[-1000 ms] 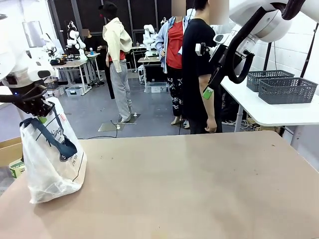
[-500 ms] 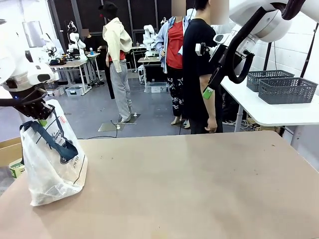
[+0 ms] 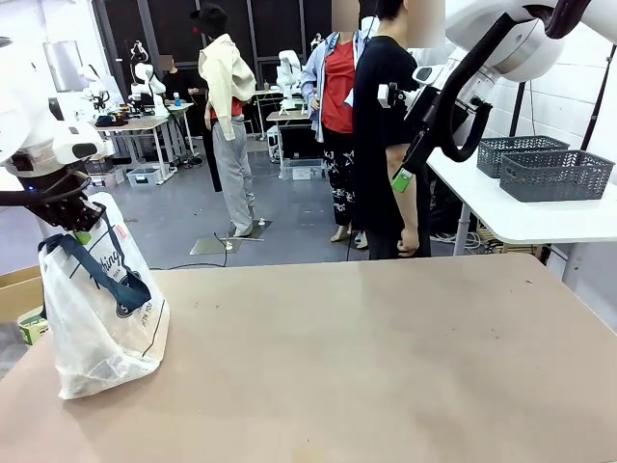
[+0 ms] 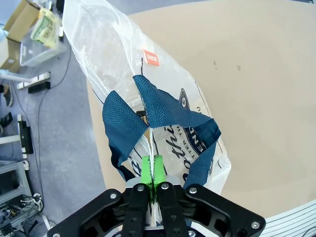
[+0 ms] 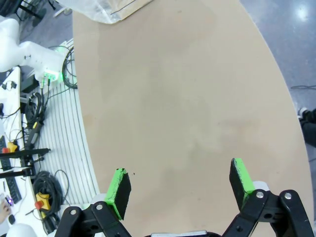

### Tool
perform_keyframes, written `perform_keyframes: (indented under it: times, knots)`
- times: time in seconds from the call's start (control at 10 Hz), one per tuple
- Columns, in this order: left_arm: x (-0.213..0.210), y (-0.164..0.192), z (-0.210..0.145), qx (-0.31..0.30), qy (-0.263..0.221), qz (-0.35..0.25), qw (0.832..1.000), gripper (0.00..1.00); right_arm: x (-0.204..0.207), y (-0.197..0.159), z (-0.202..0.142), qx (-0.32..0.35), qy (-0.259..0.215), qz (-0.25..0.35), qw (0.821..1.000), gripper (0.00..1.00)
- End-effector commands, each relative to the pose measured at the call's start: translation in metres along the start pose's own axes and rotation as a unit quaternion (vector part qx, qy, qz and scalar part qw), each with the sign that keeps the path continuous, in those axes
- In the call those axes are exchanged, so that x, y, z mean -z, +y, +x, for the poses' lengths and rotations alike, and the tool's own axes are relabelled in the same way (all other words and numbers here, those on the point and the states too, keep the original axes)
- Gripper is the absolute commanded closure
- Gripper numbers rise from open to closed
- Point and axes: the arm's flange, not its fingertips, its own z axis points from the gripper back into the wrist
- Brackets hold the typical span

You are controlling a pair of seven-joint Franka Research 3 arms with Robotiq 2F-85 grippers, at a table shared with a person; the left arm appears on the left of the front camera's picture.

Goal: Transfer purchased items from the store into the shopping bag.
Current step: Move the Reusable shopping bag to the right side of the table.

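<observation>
The shopping bag (image 3: 101, 309), translucent white with navy handles (image 4: 158, 111) and a navy logo, stands at the table's left edge. My left gripper (image 3: 79, 231) is above it, and its green pads (image 4: 152, 170) are shut on the bag's thin top edge between the handles. My right gripper (image 3: 401, 180) hangs high over the table's far right side; its green-tipped fingers (image 5: 118, 190) stand wide apart and nothing is between them. The purchased items are out of view; I cannot make out anything through the bag's plastic. Two dark grey slotted baskets (image 3: 554, 174) stand off on a side table.
The brown table (image 3: 366, 367) stretches bare to the right of the bag. A person in black (image 3: 381, 145) stands beyond its far edge, back turned. The white side table (image 3: 521, 217) with the baskets sits at far right. A cardboard box (image 4: 22, 19) lies on the floor to the left.
Over the first half second my left gripper shifted slightly down and the bag's top went with it. Since then nothing has moved. The right arm has kept still.
</observation>
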Motion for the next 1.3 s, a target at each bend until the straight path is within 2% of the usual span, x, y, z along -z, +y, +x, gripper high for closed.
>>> perform_keyframes:
  times: [0.0, 0.4, 1.2]
  knots:
    - [0.000, 0.000, 0.000, 0.000, 0.000, 0.000, 1.000, 0.80, -0.002, 0.001, 0.001, 0.008, 0.002, 0.003, 1.000, 0.00]
    - [-0.005, 0.002, 0.003, -0.004, 0.005, 0.013, 1.000, 0.00, -0.002, 0.001, 0.001, 0.008, 0.002, 0.003, 1.000, 0.00]
    - [-0.047, 0.000, 0.009, -0.032, -0.014, 0.005, 0.999, 0.00, -0.002, 0.001, 0.001, 0.008, 0.002, 0.003, 1.000, 0.00]
